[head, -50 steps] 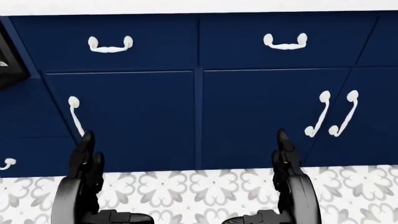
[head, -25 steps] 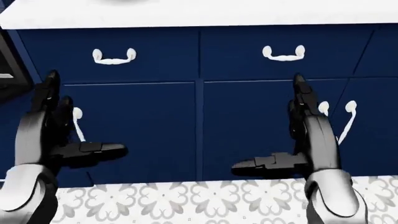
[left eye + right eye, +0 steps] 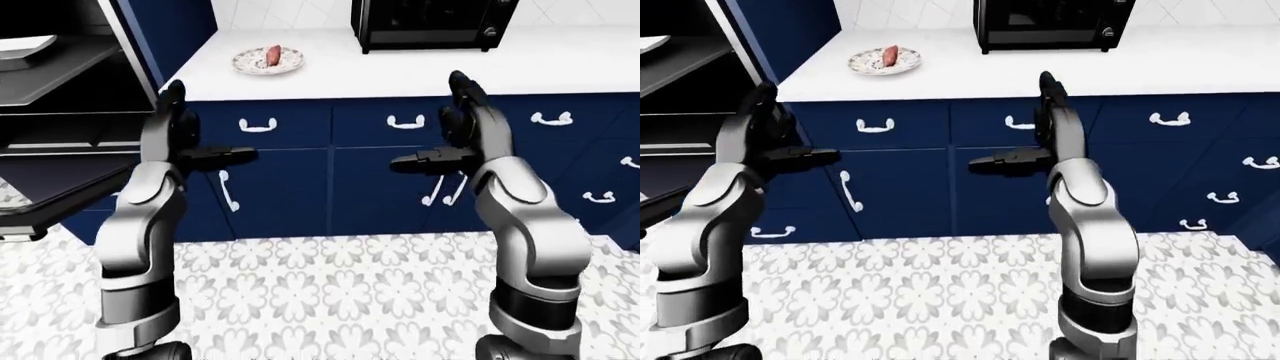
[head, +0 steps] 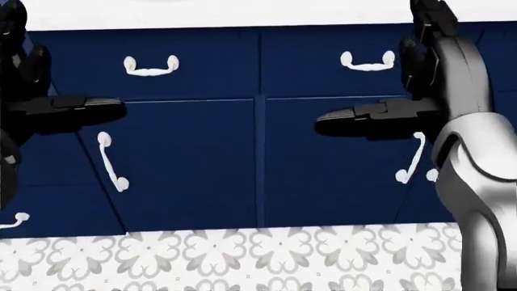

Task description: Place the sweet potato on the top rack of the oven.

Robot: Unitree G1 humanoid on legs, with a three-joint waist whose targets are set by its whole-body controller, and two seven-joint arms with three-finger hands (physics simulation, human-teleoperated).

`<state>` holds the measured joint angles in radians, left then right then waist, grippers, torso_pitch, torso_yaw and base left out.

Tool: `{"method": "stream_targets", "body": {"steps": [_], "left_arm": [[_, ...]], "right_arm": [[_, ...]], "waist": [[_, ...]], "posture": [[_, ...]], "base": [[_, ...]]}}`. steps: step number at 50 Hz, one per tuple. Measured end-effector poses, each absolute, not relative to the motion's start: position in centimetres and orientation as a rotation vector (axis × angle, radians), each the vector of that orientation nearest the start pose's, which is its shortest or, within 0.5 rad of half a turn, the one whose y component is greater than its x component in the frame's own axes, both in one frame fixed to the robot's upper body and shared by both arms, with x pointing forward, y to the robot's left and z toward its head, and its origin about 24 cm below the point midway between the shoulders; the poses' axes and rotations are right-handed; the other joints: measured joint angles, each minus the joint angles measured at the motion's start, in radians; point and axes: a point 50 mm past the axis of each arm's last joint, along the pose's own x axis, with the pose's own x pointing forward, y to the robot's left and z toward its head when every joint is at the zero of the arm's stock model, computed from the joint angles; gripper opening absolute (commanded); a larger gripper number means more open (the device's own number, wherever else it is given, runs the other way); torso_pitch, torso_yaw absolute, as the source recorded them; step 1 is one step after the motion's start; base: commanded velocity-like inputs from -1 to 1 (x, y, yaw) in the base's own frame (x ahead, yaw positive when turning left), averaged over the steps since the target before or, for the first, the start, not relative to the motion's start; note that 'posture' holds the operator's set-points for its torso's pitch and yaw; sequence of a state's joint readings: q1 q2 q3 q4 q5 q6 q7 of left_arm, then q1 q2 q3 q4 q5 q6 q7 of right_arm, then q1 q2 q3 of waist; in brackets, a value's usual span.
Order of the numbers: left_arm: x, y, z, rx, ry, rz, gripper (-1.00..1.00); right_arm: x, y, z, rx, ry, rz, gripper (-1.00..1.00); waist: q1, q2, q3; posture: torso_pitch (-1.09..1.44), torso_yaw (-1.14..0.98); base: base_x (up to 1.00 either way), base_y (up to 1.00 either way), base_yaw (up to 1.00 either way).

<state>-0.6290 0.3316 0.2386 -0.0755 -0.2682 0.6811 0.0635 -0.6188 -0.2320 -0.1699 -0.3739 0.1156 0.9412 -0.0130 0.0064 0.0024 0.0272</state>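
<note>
Both hands had risen since a second ago, from low by the floor tiles to drawer height, and the head view had tilted up with them, so the cabinets slid down the picture.

My left hand and right hand were both spread wide and empty, fingers up, thumbs pointing toward each other. Neither touched anything.

The potato lay on a small plate on the white counter, far from me and toward the left, above the drawers. It sat up and a little right of my left hand, and well left of my right, so the left hand was clearly nearer. Its long axis seemed to run away from me (it was small in the eye views, so I would not swear to it).

The oven stood open at the far left, with a rack showing inside and its door dropped flat. I judged I still had to step closer before the left hand could reach the plate.
</note>
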Motion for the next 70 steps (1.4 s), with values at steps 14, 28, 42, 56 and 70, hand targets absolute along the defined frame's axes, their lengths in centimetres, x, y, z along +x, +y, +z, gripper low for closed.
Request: {"method": "stream_targets", "body": {"steps": [14, 28, 42, 56, 70], "left_arm": [[33.5, 21.9, 20.9, -0.023, -0.055, 0.112, 1.0], [33.2, 22.4, 20.1, -0.035, -0.038, 0.138, 1.0], [33.2, 21.8, 20.0, -0.043, -0.042, 0.105, 1.0], [33.2, 22.4, 20.4, -0.037, -0.054, 0.134, 1.0], [33.3, 21.7, 20.9, -0.04, -0.072, 0.102, 1.0]], "right_arm": [[30.9, -17.5, 22.4, -0.078, -0.051, 0.0, 1.0], [30.6, -17.3, 21.5, -0.068, -0.03, 0.016, 1.0], [30.5, -17.6, 21.6, -0.068, -0.032, -0.017, 1.0], [30.6, -17.0, 21.8, -0.068, -0.037, 0.015, 1.0], [30.8, -17.6, 22.1, -0.073, -0.035, -0.014, 1.0]], "waist": [[-0.008, 0.001, 0.012], [0.003, 0.019, 0.005], [-0.014, 0.015, 0.021], [0.01, -0.02, 0.011], [-0.025, 0.059, 0.009]], "posture": [[0.0, 0.0], [0.0, 0.0], [0.0, 0.0], [0.0, 0.0], [0.0, 0.0]], "base": [[0.09, 0.0, 0.0], [0.19, 0.0, 0.0], [0.19, 0.0, 0.0], [0.19, 0.03, 0.0], [0.19, 0.13, 0.0]]}}
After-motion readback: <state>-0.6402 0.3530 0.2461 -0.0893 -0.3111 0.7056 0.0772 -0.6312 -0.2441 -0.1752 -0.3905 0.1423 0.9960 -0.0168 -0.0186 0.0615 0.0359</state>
